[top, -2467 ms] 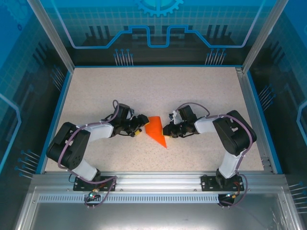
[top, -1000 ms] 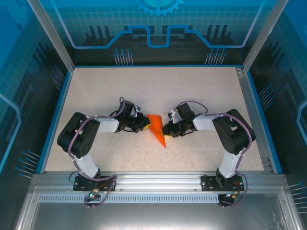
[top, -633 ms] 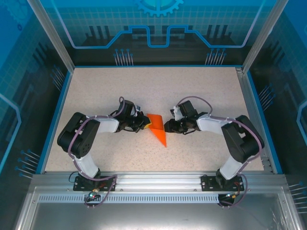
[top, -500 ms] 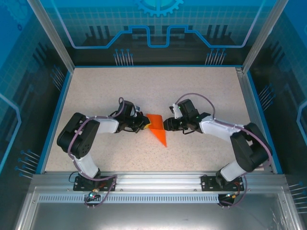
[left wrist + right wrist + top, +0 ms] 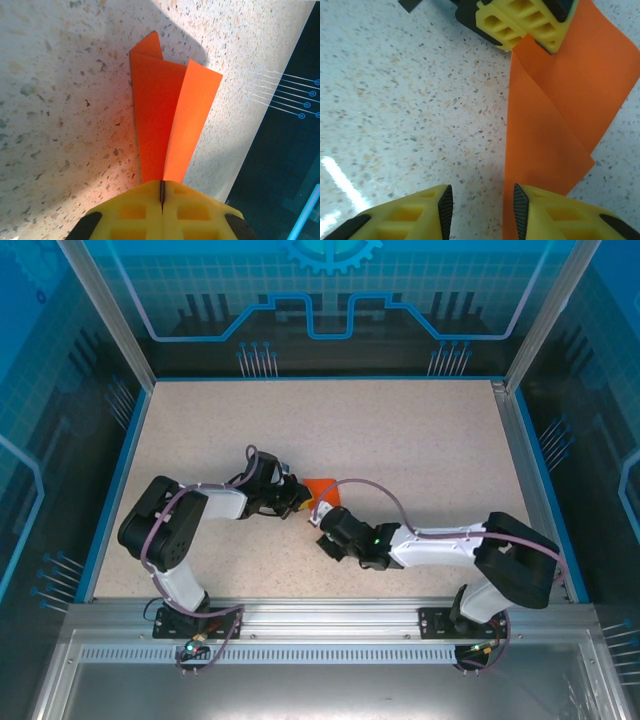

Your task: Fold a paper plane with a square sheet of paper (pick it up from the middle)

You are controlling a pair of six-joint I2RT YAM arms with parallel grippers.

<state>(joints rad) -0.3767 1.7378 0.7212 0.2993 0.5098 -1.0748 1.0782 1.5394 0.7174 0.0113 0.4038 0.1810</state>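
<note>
With left fingers (image 5: pixel 167 198) clenched on the folded square sheet of paper (image 5: pixel 160 110), held it near the desk's (image 5: pixel 400 430) middle; with right fingers (image 5: pixel 483 210) parted, hovered at its near end, gripping nothing

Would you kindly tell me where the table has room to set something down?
Bare: the far half of the table, to its back edge. Crowded: the middle, where left gripper and right gripper meet at the orange paper.

no readable text, labels — none
</note>
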